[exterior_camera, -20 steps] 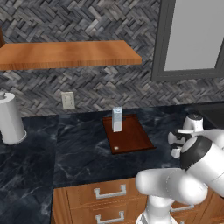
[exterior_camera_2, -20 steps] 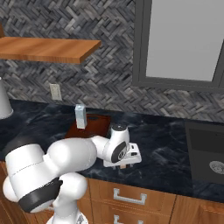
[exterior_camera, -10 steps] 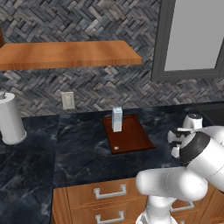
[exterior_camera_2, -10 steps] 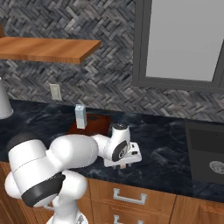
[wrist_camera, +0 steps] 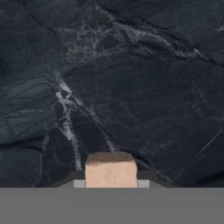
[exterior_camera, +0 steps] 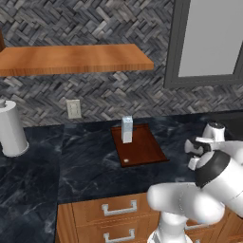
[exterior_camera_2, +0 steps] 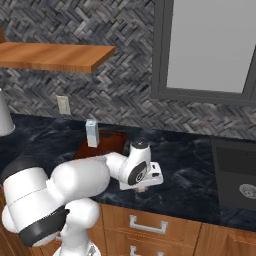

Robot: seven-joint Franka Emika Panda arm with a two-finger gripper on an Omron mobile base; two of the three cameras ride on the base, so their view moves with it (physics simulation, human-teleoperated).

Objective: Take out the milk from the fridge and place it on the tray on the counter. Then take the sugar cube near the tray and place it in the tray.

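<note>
Holding the sugar cube point(wrist_camera: 110, 169) between its fingertips, the hand point(exterior_camera_2: 144, 186) hangs over the black bench point(exterior_camera_2: 190, 170), to the right of the tray point(exterior_camera: 142, 147). In the hand view the cube sits squarely between the two dark tips at 6 o'clock, faces flush with the pads, so the hand is closed on it. Below it lies bare veined stone.

Handling judgement: the cube looks tiny, light and rigid, but crumbly at its edges; a light pinch across two opposite flat faces, as held now, suits it. Too much squeeze could chip it, and too little could let so small a piece slip or twist out. Release should be low over the board, since a light cube may bounce or roll.

The milk point(exterior_camera: 126, 129) stands upright on the tray, toward its back edge at 12 o'clock, so that part of the task appears done. Free board remains at the 6 o'clock side, near the white dot point(exterior_camera: 126, 161).

Against the earlier pictures, the carton and tray are unchanged. The hand has shifted only slightly, staying beside the tray's right side, with no travel toward the board yet apparent.
</note>
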